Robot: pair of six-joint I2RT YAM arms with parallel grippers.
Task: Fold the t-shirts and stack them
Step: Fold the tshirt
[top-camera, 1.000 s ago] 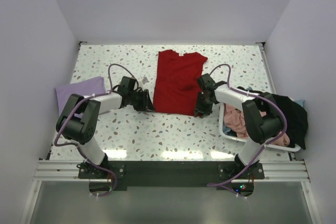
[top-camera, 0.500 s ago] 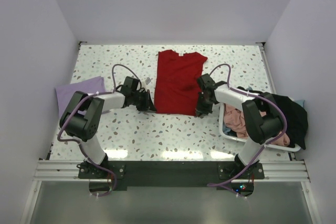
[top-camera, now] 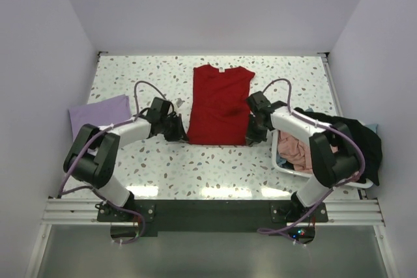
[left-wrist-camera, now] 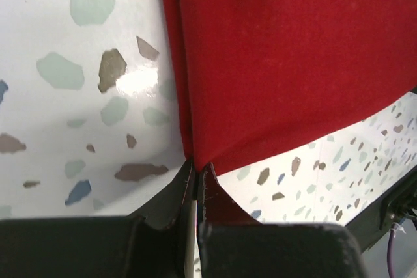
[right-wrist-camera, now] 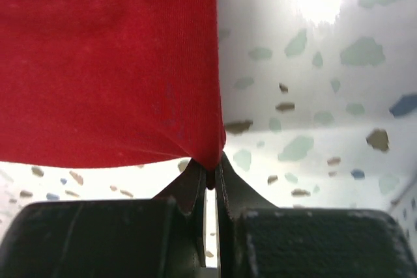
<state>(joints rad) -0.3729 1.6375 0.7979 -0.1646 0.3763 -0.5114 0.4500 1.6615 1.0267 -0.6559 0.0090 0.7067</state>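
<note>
The red shirt [top-camera: 218,105] lies flat mid-bench, collar toward the far wall. Both claws are pinched shut on its near corners: the left claw [left-wrist-camera: 197,174] on the left one, the right claw [right-wrist-camera: 210,172] on the right. Bare speckled bench [top-camera: 130,76] lies open on the far left and along the near edge. A lavender shirt [top-camera: 98,114] sits at the left edge. The white basket [top-camera: 285,165], holding a pink shirt [top-camera: 294,149] and a black shirt [top-camera: 355,138], stands just beside the right arm.

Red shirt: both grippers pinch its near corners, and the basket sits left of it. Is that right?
No: the basket sits right of it, as the top view shows. The left gripper and right gripper do pinch the near corners of the red shirt.
</note>
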